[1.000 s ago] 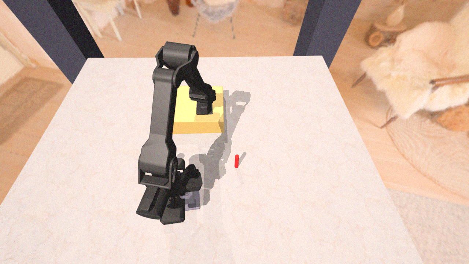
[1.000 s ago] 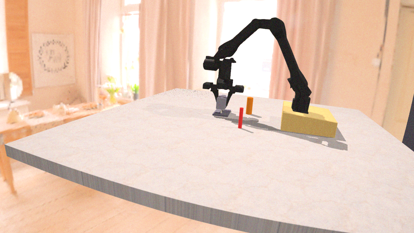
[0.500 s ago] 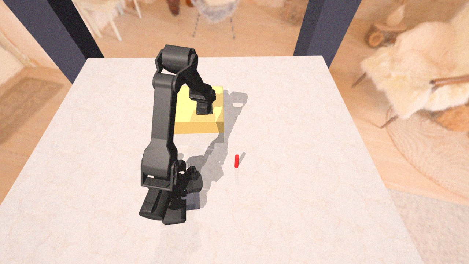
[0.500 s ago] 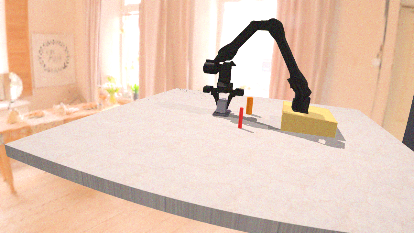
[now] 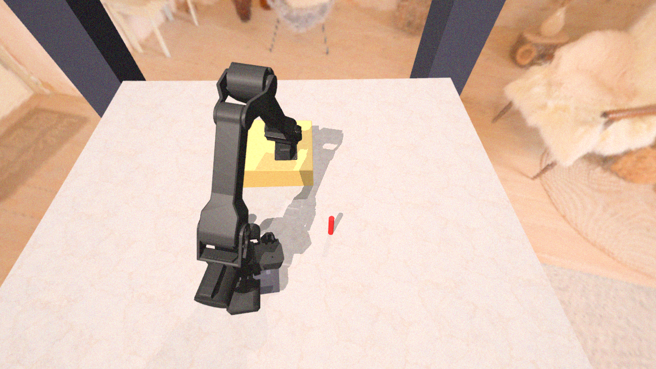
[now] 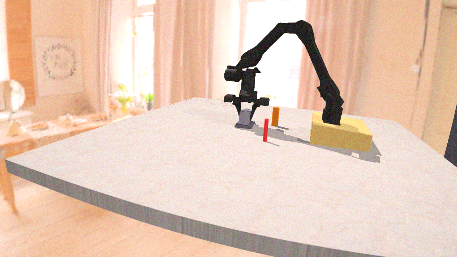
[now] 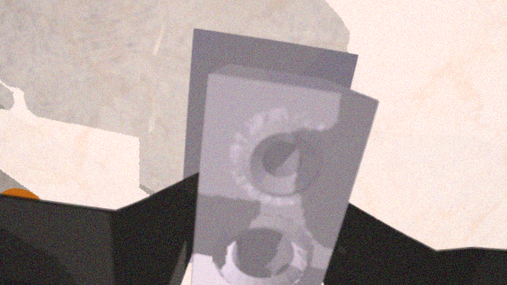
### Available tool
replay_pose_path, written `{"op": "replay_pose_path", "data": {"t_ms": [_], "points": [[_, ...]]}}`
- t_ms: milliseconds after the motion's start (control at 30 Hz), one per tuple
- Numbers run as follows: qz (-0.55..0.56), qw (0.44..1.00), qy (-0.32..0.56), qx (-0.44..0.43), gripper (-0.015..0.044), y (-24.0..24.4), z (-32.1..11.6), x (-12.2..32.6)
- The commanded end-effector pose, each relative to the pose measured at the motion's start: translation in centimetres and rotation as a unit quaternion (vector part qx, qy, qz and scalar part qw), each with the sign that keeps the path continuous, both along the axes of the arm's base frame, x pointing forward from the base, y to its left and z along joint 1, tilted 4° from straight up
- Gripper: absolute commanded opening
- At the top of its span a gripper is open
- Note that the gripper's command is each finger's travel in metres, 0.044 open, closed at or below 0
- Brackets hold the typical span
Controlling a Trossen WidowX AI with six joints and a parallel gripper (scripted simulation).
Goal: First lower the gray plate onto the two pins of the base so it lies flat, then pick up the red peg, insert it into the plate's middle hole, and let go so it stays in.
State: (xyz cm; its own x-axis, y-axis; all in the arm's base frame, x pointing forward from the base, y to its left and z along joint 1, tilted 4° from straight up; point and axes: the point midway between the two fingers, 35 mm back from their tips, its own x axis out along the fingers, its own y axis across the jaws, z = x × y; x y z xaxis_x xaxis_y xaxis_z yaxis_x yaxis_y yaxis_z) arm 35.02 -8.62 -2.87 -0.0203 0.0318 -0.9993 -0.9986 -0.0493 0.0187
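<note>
The gray plate (image 6: 245,116) (image 7: 222,119) (image 5: 271,276) sits on the darker gray base (image 6: 239,126) (image 7: 238,45), with no gap visible between them in the exterior view. The pins are hidden. Two round holes of the plate show in the wrist view. My gripper (image 6: 245,119) (image 7: 259,188) points down with one finger on each side of the plate. It is slightly open, its fingers still very close to the plate's sides. The red peg (image 5: 330,225) (image 6: 265,130) stands upright on the table, apart from the base and on its arm-base side.
An orange cylinder (image 6: 275,116) (image 7: 20,194) stands upright beyond the red peg in the exterior view; the top view does not show it clearly. The arm is mounted on a yellow block (image 5: 280,178) (image 6: 338,137).
</note>
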Motion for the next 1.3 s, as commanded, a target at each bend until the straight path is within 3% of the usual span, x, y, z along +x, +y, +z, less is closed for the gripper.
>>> {"op": "replay_pose_path", "data": {"t_ms": [0,200,367,600,900,1067,1267], "points": [[0.000,1.000,-0.001,0.000,0.0289,0.0,0.0,0.0],[0.000,1.000,-0.001,0.000,0.0440,0.0,0.0,0.0],[-0.001,1.000,-0.001,0.000,0.0440,-0.1,1.1,0.2],[0.001,1.000,0.002,0.000,0.0440,-0.4,11.8,0.4],[-0.005,1.000,0.002,-0.001,0.0440,-0.3,12.1,0.6],[-0.178,0.984,0.007,-0.004,0.0440,3.0,12.5,0.1],[-0.406,0.914,0.015,-0.007,0.0440,7.4,12.9,-1.3]]}}
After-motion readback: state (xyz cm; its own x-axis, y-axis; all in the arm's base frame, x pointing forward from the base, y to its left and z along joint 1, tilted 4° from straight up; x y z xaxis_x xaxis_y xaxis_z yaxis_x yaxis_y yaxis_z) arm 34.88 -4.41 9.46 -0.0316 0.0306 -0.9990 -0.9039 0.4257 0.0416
